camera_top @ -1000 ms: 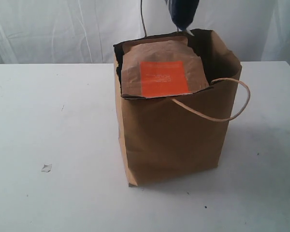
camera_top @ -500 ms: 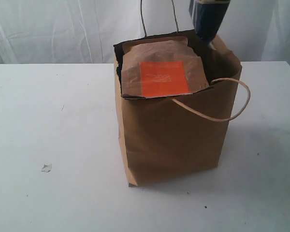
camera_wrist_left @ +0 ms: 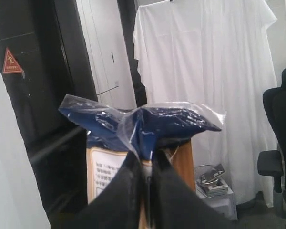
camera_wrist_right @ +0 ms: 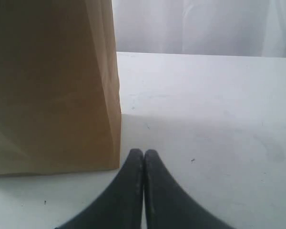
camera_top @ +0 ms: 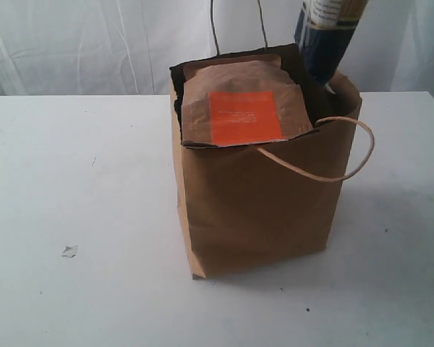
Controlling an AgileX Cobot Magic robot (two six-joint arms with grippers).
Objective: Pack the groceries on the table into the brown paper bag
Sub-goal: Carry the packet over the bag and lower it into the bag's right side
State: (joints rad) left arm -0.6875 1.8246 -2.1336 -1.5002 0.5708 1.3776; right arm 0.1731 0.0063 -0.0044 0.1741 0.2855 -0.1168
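The left gripper (camera_wrist_left: pixel 144 161) has its black jaws pinched together on the crimped clear-plastic end of the long dark-blue-and-beige pasta packet (camera_wrist_left: pixel 155 125), which hangs away from them. The right gripper (camera_wrist_right: pixel 143 155) has its jaws pressed together with nothing between them. It sits low over the table (camera_wrist_right: pixel 219 100), in front of the brown paper bag (camera_wrist_right: pixel 52 86), off to its right.

In the exterior view neither gripper shows. The pasta packet (camera_top: pixel 325 36) comes in from the top edge at about one o'clock of the bag's mouth, tilted. Its dark-blue lower end sits at the back right corner of the opening, and I cannot tell whether it touches the paper.

The brown paper bag (camera_top: pixel 260 210) stands upright near the middle of the white table (camera_top: pixel 79 166). The brown orange-labelled pouch (camera_top: pixel 242 108) sits inside it, its upper part rising above the front rim. A twine handle (camera_top: pixel 351 172) droops from the front rim toward three o'clock. A small pale scrap (camera_top: pixel 69 251) lies on the table well apart, at about eight o'clock of the bag.
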